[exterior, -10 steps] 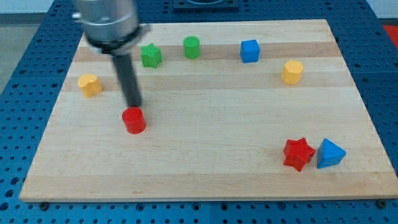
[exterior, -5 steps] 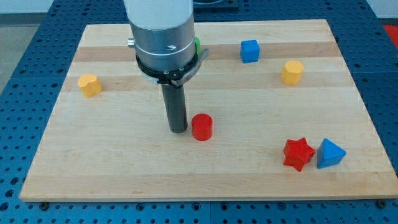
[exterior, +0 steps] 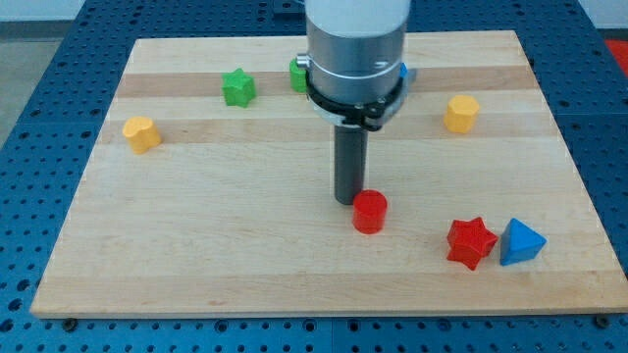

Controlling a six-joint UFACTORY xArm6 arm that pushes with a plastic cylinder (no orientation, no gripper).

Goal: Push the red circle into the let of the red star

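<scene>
The red circle (exterior: 370, 212) stands on the wooden board (exterior: 196, 245), right of centre toward the view's bottom. The red star (exterior: 470, 242) lies at the view's lower right, about a hundred pixels right of the circle and slightly lower. My tip (exterior: 349, 201) touches the board just up and left of the red circle, against its edge. The wide grey arm body above the rod hides part of the board's top centre.
A blue triangle (exterior: 521, 242) sits against the red star's right side. A green star (exterior: 236, 87) and a yellow block (exterior: 141, 132) are at the view's upper left. A yellow block (exterior: 460, 114) is at upper right. A green block (exterior: 296, 73) and a blue block (exterior: 401, 71) peek from behind the arm.
My tip has swept from the view's left to the right, pushing the red circle right and slightly down, closer to the red star. The other blocks have not moved.
</scene>
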